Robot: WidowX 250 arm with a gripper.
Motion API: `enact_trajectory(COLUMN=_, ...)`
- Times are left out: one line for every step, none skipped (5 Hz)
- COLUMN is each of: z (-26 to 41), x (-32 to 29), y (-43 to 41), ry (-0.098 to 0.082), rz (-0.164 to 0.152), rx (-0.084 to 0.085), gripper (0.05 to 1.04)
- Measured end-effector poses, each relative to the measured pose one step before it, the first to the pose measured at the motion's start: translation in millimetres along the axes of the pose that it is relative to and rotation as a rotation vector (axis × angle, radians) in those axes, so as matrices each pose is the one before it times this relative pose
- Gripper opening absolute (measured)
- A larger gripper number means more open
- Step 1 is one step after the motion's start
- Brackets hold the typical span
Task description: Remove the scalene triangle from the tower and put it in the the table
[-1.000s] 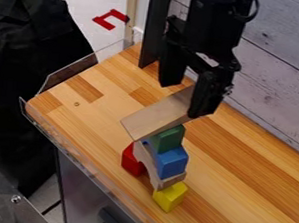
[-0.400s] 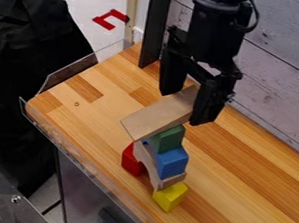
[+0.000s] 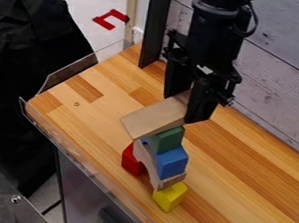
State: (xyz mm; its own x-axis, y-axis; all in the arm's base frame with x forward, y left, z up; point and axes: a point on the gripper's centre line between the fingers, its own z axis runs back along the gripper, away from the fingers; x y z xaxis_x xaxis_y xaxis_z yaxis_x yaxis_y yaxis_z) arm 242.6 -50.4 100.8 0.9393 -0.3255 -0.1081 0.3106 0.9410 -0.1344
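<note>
Pinching the natural-wood triangle (image 3: 153, 117) at its 2 o'clock end with the tool (image 3: 183, 108), probably to spare the green block (image 3: 167, 139) beneath, toward 5 o'clock.

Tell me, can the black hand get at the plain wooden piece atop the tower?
Probably yes: the hand is right at one end of the wooden piece, and no block seems in the way.
</note>
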Motion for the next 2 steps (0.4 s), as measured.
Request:
enact_trajectory(z=3.07, x=-4.16, y=-0.15, ry=-0.0022, rz=0.0080, rx=0.0044, gripper=0.551)
enact_trajectory(z=9.12, x=-5.67, y=-0.09, ry=-0.0077, rz=0.0092, rx=0.0142, gripper=0.551)
